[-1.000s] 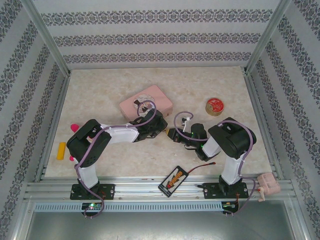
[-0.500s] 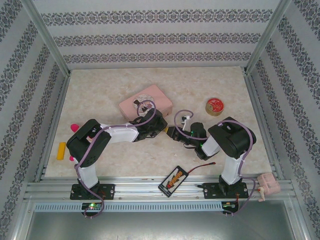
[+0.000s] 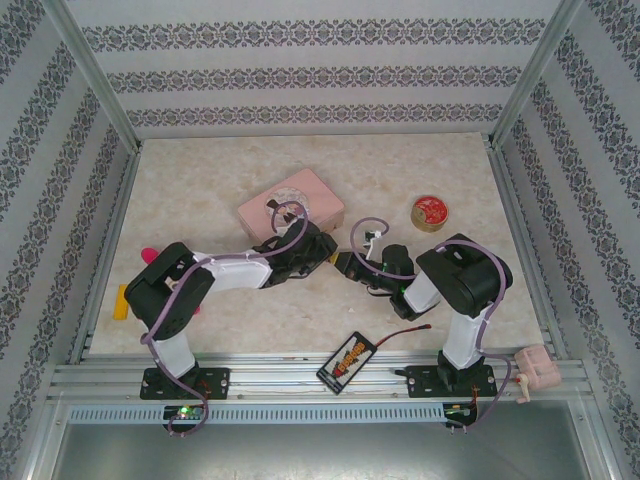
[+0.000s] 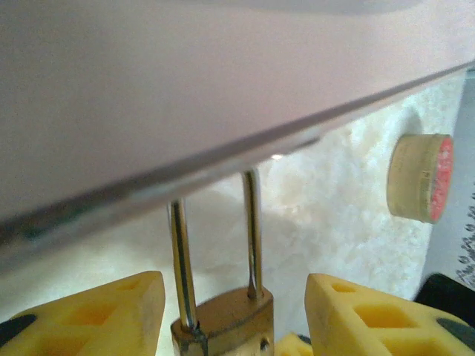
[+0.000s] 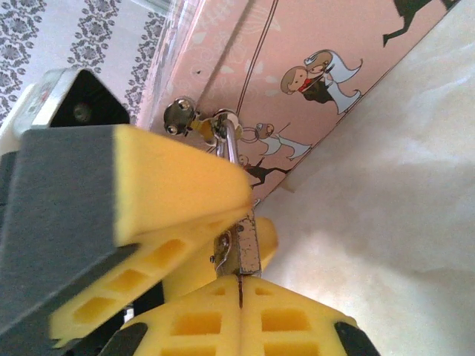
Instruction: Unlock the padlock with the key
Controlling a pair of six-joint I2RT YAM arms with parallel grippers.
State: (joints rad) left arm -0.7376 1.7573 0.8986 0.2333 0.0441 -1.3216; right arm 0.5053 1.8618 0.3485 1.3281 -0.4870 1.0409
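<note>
Jaws on my right gripper (image 5: 239, 285) pinch the key (image 5: 243, 248); whether my left gripper (image 4: 234, 291) clamps the padlock (image 4: 223, 324) between its fingers, I can't tell.

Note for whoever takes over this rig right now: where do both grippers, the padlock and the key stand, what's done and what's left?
Left gripper: fingers flank the padlock body; a firm grip cannot be confirmed.
Right gripper: shut on the key, beside the left gripper at the pink tin.
Padlock: at the tin's edge, the top of its shackle hidden behind that edge. Both legs sit in the body, so it looks locked.
Done: key picked up and brought to the lock.
Left: whether the key is in the keyhole can't be seen; seat it, turn, free the shackle.
</note>
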